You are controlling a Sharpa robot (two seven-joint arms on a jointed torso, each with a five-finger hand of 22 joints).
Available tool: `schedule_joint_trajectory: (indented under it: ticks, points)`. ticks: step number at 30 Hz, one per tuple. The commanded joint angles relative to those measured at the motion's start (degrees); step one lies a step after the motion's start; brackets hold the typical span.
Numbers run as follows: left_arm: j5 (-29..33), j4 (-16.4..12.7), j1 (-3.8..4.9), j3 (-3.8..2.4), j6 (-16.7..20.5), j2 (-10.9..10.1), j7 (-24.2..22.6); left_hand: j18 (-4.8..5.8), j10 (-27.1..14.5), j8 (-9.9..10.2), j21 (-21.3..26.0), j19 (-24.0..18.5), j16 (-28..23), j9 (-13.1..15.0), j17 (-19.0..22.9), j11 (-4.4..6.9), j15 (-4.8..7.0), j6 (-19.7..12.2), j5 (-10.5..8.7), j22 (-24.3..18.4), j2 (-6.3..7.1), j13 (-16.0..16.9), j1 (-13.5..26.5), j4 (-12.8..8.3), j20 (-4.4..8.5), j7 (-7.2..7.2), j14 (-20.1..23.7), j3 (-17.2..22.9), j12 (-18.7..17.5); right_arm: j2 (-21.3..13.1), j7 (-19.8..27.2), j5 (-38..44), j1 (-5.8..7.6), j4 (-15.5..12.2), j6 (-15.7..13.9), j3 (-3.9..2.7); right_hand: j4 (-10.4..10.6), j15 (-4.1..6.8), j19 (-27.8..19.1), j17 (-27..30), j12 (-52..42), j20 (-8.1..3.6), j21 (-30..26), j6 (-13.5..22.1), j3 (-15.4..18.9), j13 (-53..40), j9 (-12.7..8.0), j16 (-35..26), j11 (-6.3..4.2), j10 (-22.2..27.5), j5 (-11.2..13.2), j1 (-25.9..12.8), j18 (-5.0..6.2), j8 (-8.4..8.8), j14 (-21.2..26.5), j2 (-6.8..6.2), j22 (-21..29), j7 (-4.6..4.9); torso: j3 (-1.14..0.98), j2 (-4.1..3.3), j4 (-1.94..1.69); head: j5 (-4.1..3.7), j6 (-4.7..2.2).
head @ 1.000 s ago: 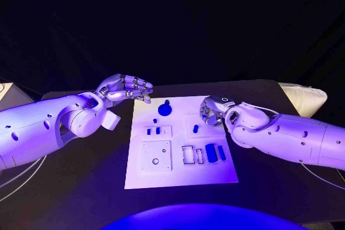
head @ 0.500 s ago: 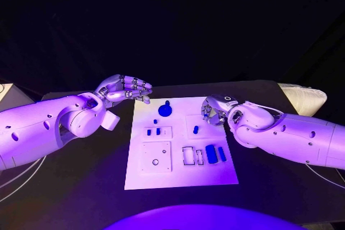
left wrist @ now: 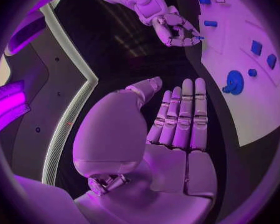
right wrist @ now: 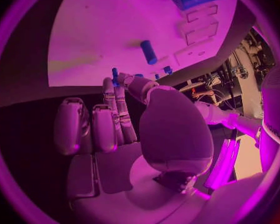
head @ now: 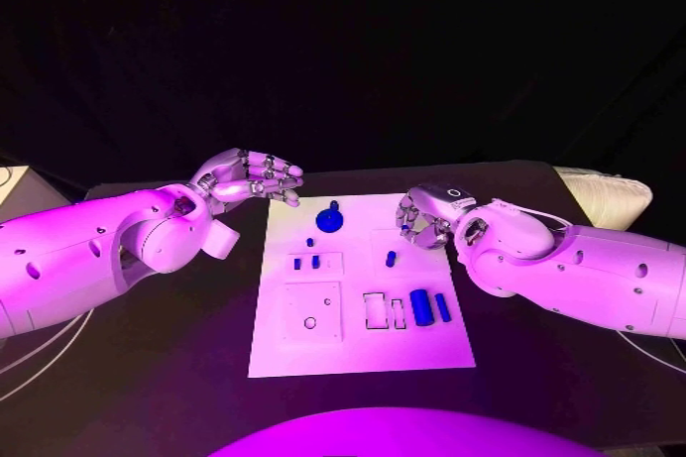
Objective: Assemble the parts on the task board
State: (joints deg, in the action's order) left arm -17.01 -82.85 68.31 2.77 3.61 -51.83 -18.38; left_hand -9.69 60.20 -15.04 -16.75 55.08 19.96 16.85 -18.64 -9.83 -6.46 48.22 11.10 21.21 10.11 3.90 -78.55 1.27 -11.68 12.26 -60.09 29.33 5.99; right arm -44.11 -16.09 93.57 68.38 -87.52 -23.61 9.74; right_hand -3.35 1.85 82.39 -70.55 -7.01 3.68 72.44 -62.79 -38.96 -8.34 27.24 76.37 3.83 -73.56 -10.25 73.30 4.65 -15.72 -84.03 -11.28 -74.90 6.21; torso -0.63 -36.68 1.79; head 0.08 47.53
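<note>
We're over the white board (head: 358,353) in the middle of the black table (head: 171,378), and our right hand (head: 424,219) hangs above the board's far right edge, fingers curled in. In the right wrist view a small blue peg (right wrist: 115,76) sits pinched at its fingertips (right wrist: 118,92), so we judge it's carrying a part in for placing. It's holding high and clear, probably to line the peg up over a hole before going down.

Our left hand (head: 251,177) waits just off the board's far left corner, above the table, fingers loosely bent and apart, nothing in them. That keeps it out of the way but near enough to steady the board if needed.

On the board: a round blue disc with a knob (head: 330,218) near the far edge, two short blue pegs (head: 306,262) standing in a small plate (head: 332,263) left of centre, a lone blue piece (head: 391,260) near the middle, and a thick blue cylinder (head: 420,306) with a slimmer blue bar (head: 442,307) beside it toward the right edge. Empty rectangular slots (head: 375,309) lie just left of those, and a square plate with a hole (head: 310,311) sits nearer the left edge. Most of the fitting remains to be done, we'd say
</note>
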Motion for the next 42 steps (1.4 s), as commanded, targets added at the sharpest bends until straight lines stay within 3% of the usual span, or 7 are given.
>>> schedule_joint_trajectory:
  ticks: [1,9,15,25,34,39,42]
  points:
    - [0.29,0.01,0.0,-0.02,-1.06,0.15,-0.48,-0.13,-0.42,0.19,-0.05,-0.4,0.23,-0.08,-0.08,-0.14,-0.07,-0.32,0.02,0.05,-0.23,0.05,0.29,0.06,0.06,1.33,0.45,-0.24,0.2,0.09,-0.16,1.09,0.07,-2.14,-0.41,-0.09,-0.32,0.39,0.29,0.07,-0.09,0.02,0.23,-0.36,0.04,-0.64,0.07,0.25,-1.7,-2.21,-0.31,0.98,-0.55,-0.32,-1.98,1.51,-0.21,0.05,0.02,-0.03,0.01,0.32,0.11]
    - [0.29,0.02,0.0,-0.02,-1.09,0.27,-0.65,-0.13,-0.42,0.19,-0.05,-0.4,0.23,-0.08,-0.08,-0.14,-0.07,-0.32,0.02,0.05,-0.23,0.05,0.29,0.06,0.06,1.33,0.45,-0.24,0.2,1.36,0.25,1.81,0.02,-6.18,-0.21,-0.14,-0.34,0.39,0.26,0.13,-0.07,0.01,0.15,-0.34,0.02,-0.66,0.09,0.2,-1.7,-2.21,-0.29,0.99,-0.53,-0.32,-1.96,1.53,-0.15,0.05,0.03,-0.03,-0.07,1.28,0.25]
    - [0.29,0.01,0.0,-0.01,-1.1,0.36,-0.66,-0.14,-0.48,0.17,-0.04,-0.42,0.27,-0.09,-0.16,-0.13,-0.07,-0.34,0.01,0.06,-0.25,0.06,0.32,0.1,0.05,1.31,0.49,-0.28,0.29,3.37,0.57,2.13,-0.14,-7.59,0.19,-0.13,-0.37,0.4,0.24,0.19,-0.05,0.0,0.12,-0.32,-0.01,-0.67,0.1,0.16,-1.71,-2.21,-0.29,1.01,-0.52,-0.33,-1.94,1.54,-0.12,0.05,0.1,0.0,-0.04,2.53,0.42]
    - [0.29,-0.01,0.0,-0.01,-1.18,0.63,-0.77,-0.16,-0.54,0.16,-0.03,-0.43,0.31,-0.1,-0.22,-0.12,-0.05,-0.36,0.01,0.08,-0.28,0.06,0.27,0.09,0.05,1.29,0.52,-0.29,0.36,7.54,1.2,4.05,-1.68,-7.33,0.15,0.18,-0.44,0.4,0.15,0.46,0.01,-0.01,-0.1,-0.23,-0.1,-0.71,0.13,-0.03,-1.69,-2.19,-0.34,1.04,-0.47,-0.32,-1.86,1.61,0.06,0.08,0.02,-0.03,-0.06,6.86,1.31]
    - [0.29,-0.03,0.0,-0.01,-1.18,0.83,-0.97,-0.16,-0.54,0.16,-0.03,-0.43,0.31,-0.1,-0.22,-0.12,-0.05,-0.36,0.01,0.08,-0.28,0.06,0.27,0.09,0.05,1.29,0.52,-0.29,0.36,9.34,1.68,4.7,-3.57,-6.99,-0.17,0.44,-0.48,0.4,0.14,0.53,0.04,-0.02,-0.12,-0.18,-0.13,-0.73,0.15,-0.09,-1.68,-2.18,-0.36,1.05,-0.46,-0.32,-1.84,1.62,0.06,0.1,0.07,-0.02,-0.02,9.68,2.43]
    - [0.29,0.04,0.0,-0.01,-1.21,0.98,-0.97,-0.18,-0.59,0.13,-0.04,-0.44,0.35,-0.1,-0.28,-0.1,-0.03,-0.36,0.03,0.1,-0.31,0.07,0.19,0.06,0.05,1.27,0.55,-0.29,0.44,9.65,1.84,4.83,-4.5,-6.93,-0.3,0.56,-0.51,0.4,0.14,0.64,0.06,-0.02,-0.12,-0.15,-0.16,-0.75,0.17,-0.16,-1.67,-2.18,-0.37,1.05,-0.46,-0.32,-1.8,1.63,0.06,0.11,0.05,-0.01,-0.02,10.73,2.47]
    - [0.29,0.11,0.0,-0.01,-1.3,1.08,-0.98,-0.18,-0.6,0.12,-0.04,-0.45,0.35,-0.11,-0.3,-0.1,-0.03,-0.37,0.02,0.1,-0.31,0.07,0.19,0.06,0.05,1.27,0.56,-0.31,0.46,9.73,1.89,5.04,-5.15,-6.93,-0.39,0.59,-0.51,0.4,0.14,0.64,0.06,-0.02,-0.12,-0.15,-0.16,-0.75,0.17,-0.16,-1.67,-2.18,-0.37,1.05,-0.46,-0.32,-1.8,1.63,0.06,0.11,0.01,-0.02,0.0,11.88,2.47]
